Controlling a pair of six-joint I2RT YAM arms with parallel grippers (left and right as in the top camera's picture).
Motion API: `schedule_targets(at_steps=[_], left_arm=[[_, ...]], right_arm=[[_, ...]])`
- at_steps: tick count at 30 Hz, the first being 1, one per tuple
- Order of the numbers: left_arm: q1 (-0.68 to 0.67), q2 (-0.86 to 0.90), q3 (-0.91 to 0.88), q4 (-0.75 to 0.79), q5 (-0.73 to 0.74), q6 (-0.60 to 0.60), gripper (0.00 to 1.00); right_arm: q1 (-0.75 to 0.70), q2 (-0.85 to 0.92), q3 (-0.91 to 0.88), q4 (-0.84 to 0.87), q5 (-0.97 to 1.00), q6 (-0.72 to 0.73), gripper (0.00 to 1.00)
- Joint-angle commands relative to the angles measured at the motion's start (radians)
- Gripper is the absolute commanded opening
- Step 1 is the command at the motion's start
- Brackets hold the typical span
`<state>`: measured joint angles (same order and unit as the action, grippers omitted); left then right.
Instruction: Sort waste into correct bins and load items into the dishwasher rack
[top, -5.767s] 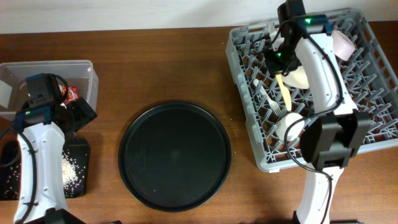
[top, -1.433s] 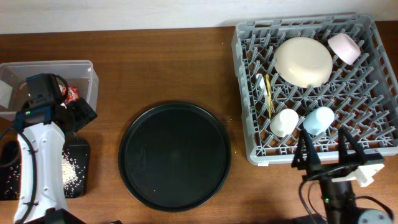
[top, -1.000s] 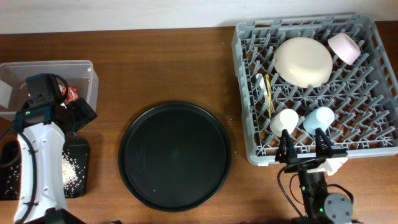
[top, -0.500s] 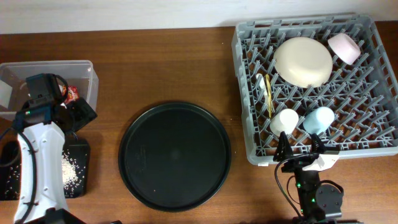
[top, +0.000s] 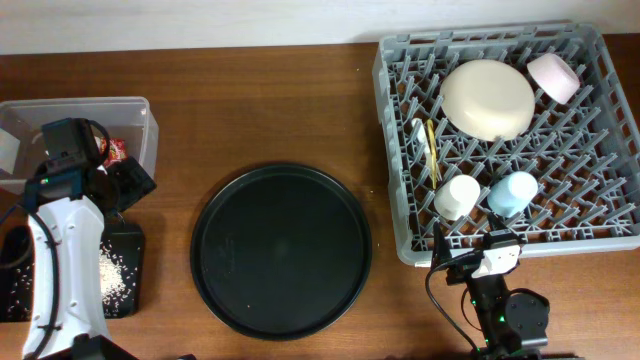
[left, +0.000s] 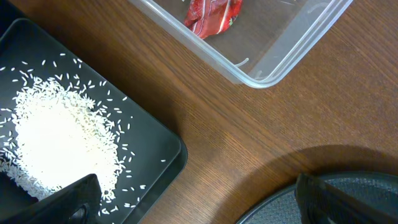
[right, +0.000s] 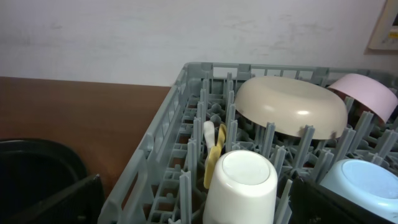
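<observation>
Just outside the dishwasher rack's (top: 400, 240) near rim the right gripper (top: 477, 260) has folded lower, fingers spread yet barely legible from overhead; far left of the rack the left gripper (left: 205, 202) gapes empty above the black tray's (left: 158, 134) rice (left: 56, 146), the crumpled tissue (top: 6, 150) cut off.

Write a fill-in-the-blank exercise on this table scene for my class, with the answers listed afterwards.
The clear rectangular plastic box holds a small ____ snack wrapper.
The heap of loose white rice grains lies in the shallow ____ rectangular tray.
The white cup and light blue cup stand in the large square ____ plastic rack.
Answers: red; black; grey.
</observation>
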<state>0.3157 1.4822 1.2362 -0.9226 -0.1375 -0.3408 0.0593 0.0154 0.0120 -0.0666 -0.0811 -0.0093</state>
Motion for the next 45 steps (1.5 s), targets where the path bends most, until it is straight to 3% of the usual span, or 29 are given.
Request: schedule_targets(at_steps=[1, 20, 23, 32, 37, 45], left_arm=[[0.002, 0.001, 0.008, 0.002, 0.003, -0.013, 0.99], [0.003, -0.021, 0.008, 0.002, 0.003, -0.013, 0.99], [-0.001, -0.114, 0.008, 0.002, 0.003, -0.013, 0.99], [-0.002, -0.627, 0.008, 0.002, 0.003, -0.013, 0.99], [-0.008, -0.793, 0.0, 0.002, 0.003, -0.013, 0.99], [-0.149, -1.028, -0.348, 0.002, 0.003, -0.013, 0.99]], right_arm=[[-0.008, -0.011, -0.006, -0.001, -0.02, -0.01, 0.98], [-0.008, -0.011, -0.006, -0.001, -0.02, -0.01, 0.98], [-0.008, -0.011, -0.006, -0.001, -0.02, -0.01, 0.98], [-0.008, -0.011, -0.006, -0.001, -0.02, -0.01, 0.98], [-0.008, -0.011, -0.006, -0.001, -0.02, -0.01, 0.98], [-0.008, -0.011, -0.006, -0.001, -0.02, -0.01, 0.98]])
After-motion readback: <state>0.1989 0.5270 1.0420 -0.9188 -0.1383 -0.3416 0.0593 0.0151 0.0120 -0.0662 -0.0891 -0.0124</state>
